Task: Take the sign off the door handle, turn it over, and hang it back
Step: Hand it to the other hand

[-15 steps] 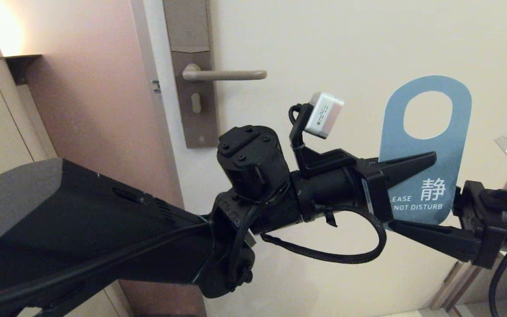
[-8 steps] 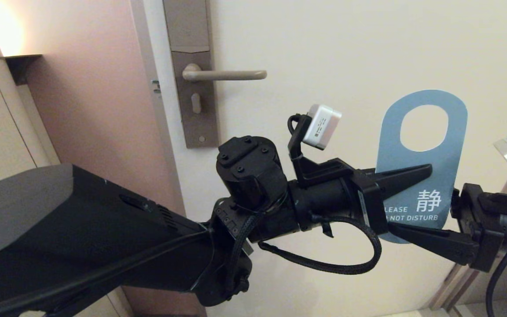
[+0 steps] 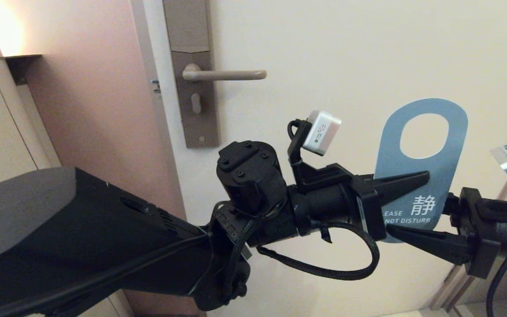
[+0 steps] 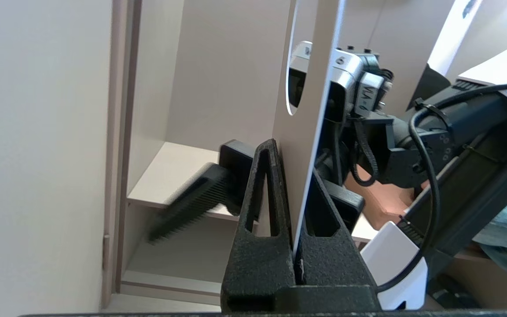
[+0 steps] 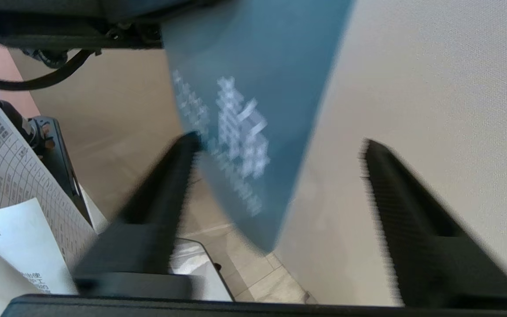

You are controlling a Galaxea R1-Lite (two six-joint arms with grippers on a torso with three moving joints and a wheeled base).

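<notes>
Head view: the sign reads "NOT DISTURB".

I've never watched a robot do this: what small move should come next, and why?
Probably the right gripper should close on the sign's lower end. Its fingers stand open on either side of the card, which the left gripper pinches, well off the door handle.
</notes>
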